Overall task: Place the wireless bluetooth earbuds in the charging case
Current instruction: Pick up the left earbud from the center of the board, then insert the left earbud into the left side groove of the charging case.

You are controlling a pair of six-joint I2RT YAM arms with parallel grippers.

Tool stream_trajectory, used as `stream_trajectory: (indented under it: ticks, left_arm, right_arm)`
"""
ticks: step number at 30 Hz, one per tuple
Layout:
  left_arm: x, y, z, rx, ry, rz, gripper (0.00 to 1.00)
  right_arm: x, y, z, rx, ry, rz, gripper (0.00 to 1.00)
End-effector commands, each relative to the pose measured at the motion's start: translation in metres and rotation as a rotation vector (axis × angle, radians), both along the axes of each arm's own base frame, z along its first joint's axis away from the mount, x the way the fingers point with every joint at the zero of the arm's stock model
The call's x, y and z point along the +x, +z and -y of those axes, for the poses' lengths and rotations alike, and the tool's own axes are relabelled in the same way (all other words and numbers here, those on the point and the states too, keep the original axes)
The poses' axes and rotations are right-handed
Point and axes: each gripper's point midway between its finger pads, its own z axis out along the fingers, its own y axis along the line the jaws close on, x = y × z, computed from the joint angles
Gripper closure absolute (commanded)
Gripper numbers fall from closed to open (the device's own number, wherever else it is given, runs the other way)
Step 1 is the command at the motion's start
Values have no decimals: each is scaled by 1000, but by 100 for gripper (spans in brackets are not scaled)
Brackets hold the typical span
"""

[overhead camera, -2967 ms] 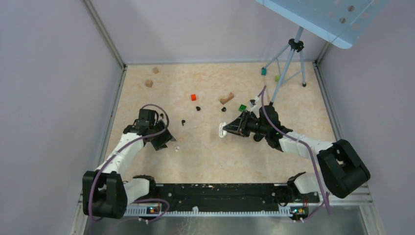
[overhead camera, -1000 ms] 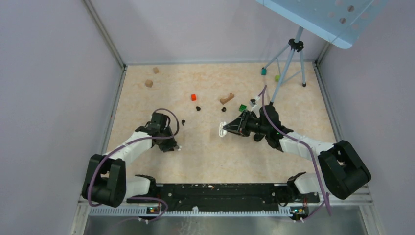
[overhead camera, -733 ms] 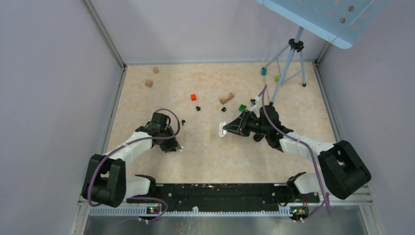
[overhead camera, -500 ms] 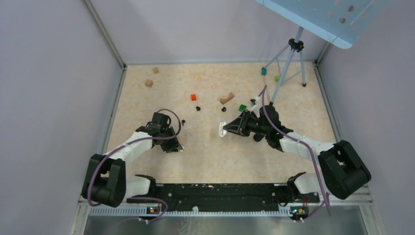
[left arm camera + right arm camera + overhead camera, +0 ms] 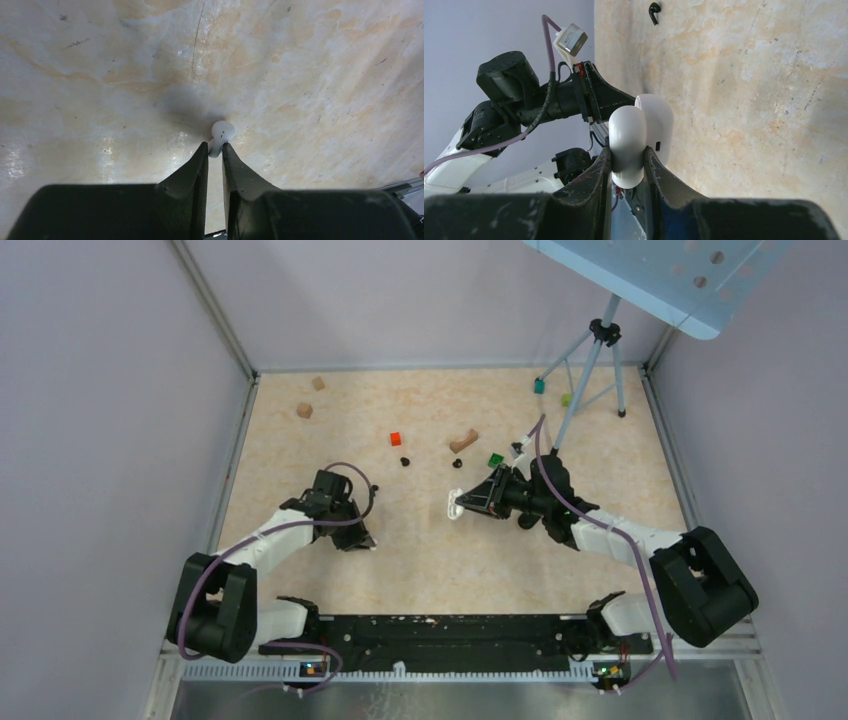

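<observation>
**Overhead and wrist views: my two arms over the beige marbled table [image 5: 430, 570].**

**Left arm.** My left gripper [image 5: 214, 149] is low over the near-left part of the table. Its two dark fingers [image 5: 192, 175] are pinched on the stem of a small white plastic earbud [image 5: 221, 131]. The earbud's rounded head sticks out just beyond the fingertips, with the table close beneath it. I cannot tell whether it touches the surface.

**Right arm.** My right gripper [image 5: 627, 155] is near the middle of the table, to the right of the left gripper and well apart from it. It is clenched on a glossy white rounded charging case [image 5: 626, 130] and points left toward my left arm [image 5: 499, 105]. One rounded half of the case sits between the fingers. A second half with a small dark slot shows just behind it. The inside of the case is hidden from the wrist view.

**Surroundings.** Farther out on the table lie two small black earbud-shaped pieces [image 5: 405, 461]. One is beside a red cube [image 5: 395, 438]. The other is between a curved wooden piece [image 5: 463, 441] and a green block [image 5: 495, 460]. Two wooden blocks [image 5: 304, 410] sit at the far left. A grey tripod [image 5: 600, 350] stands at the far right.
</observation>
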Motion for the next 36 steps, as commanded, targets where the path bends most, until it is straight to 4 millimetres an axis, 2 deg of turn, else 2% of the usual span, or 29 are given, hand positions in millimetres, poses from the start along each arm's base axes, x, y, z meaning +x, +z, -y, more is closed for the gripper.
stream_trajectory:
  ticks: [1,6,10,12,14,18,22,28,36]
  left_arm:
    - [4,0,5,-5,-24,20,81]
    - [5,2,5,11,-29,25,88]
    - [8,8,6,16,-34,40,100]
    - [12,16,8,9,-50,66,100]
    - [18,29,12,-10,-74,110,100]
    - [31,75,38,-160,-194,298,100]
    - [30,120,62,-303,-334,472,100]
    - [23,148,74,-354,-511,612,100]
    - [13,189,83,-337,-784,906,100]
  right_arm:
    - [3,21,-5,38,6,62,100]
    - [3,21,-5,38,7,62,100]
    - [3,21,-5,39,9,62,100]
    - [2,21,-5,39,13,63,100]
    - [1,21,-6,40,23,63,100]
    - [-3,24,-10,50,65,82,100]
    - [-10,29,-15,67,134,109,100]
    - [-22,36,-26,95,260,128,100]
    - [-42,44,-31,103,420,96,100]
